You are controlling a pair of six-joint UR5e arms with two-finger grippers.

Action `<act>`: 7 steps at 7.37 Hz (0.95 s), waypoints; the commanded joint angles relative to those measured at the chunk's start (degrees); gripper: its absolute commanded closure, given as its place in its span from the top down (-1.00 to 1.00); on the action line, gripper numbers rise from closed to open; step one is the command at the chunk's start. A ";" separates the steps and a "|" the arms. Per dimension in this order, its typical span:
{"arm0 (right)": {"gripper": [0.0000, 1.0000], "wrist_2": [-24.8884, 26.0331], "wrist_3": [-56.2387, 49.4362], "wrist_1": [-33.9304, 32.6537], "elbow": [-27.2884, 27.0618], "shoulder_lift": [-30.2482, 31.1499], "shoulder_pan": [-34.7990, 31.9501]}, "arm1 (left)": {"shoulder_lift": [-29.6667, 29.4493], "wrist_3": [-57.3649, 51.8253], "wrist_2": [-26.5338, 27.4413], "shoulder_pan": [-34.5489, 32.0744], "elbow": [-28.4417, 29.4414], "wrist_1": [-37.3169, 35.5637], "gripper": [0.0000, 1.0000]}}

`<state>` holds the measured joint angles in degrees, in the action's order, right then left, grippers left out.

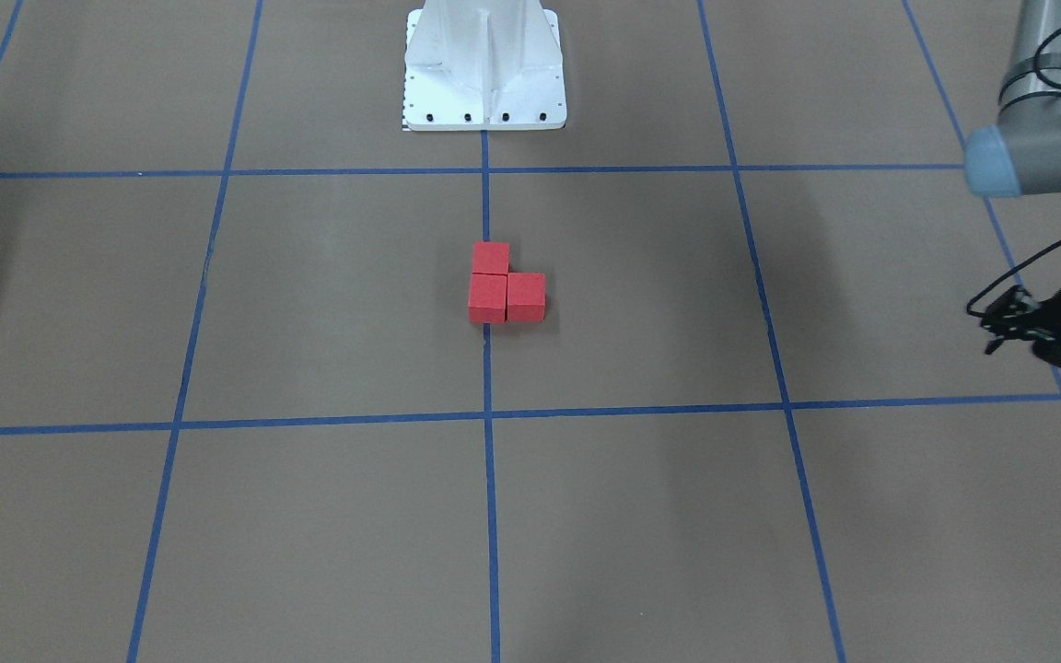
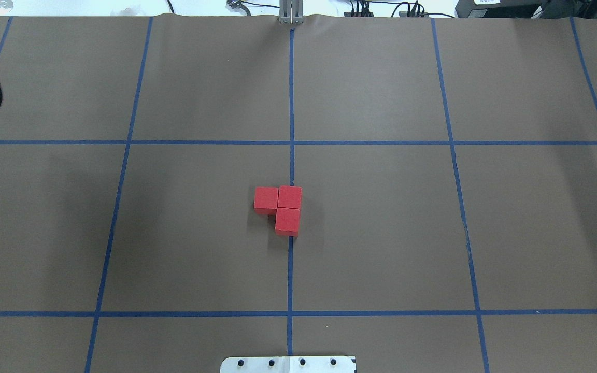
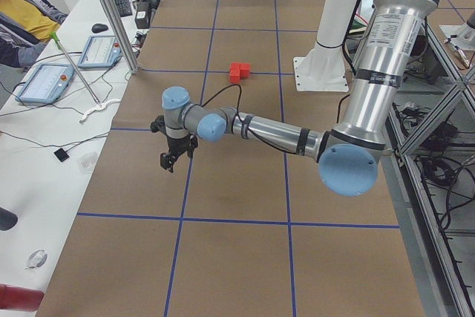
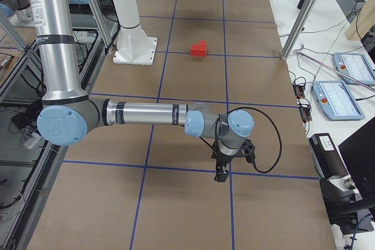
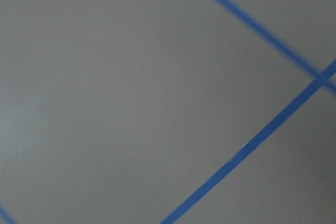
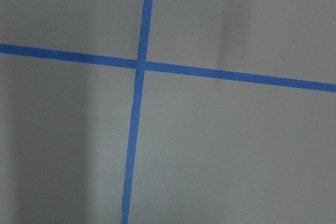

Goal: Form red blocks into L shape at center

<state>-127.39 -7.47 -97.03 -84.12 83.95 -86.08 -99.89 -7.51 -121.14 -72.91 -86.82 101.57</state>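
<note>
I see the blocks touching in an L at the centre. The left tool hangs at their three o'clock in the front view. It is open and empty, as is the right tool.

Three matte red blocks; brown counter, blue tape grid; white robot base.

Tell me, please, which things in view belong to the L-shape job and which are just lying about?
Job: three red blocks, touching in an L; center grid line.
Lying about: white robot pedestal; teach pendants.
</note>
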 commanded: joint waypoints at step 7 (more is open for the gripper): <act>0.99 -0.05 0.00 0.09 -0.17 -0.45 -0.05 | 8.30 -3.21 -9.20 -18.85 -0.27 -7.62 1.00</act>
<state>-127.44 -7.47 -97.01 -84.26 83.53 -86.13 -91.82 -10.55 -130.76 -91.71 -86.21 93.75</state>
